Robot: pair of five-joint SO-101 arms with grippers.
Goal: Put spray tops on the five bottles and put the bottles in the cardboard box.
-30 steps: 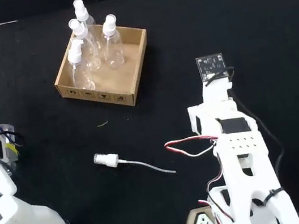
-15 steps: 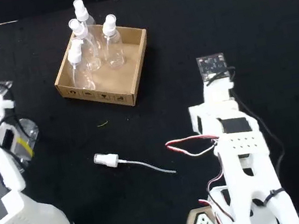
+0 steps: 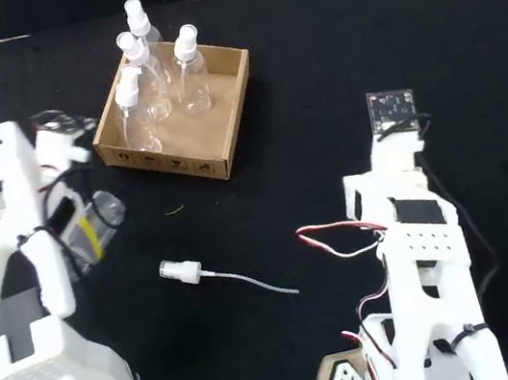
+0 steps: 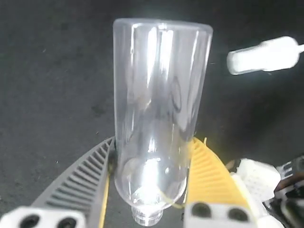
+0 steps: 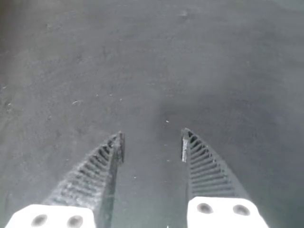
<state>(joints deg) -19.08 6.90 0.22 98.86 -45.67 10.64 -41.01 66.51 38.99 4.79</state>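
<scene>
Bottle clamped lengthwise in left gripper, neck inward, base pointing out; right gripper spread apart

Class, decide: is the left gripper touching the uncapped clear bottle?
Touching. In the left wrist view the left gripper has its fingers pressed against both sides of the bottle.
</scene>
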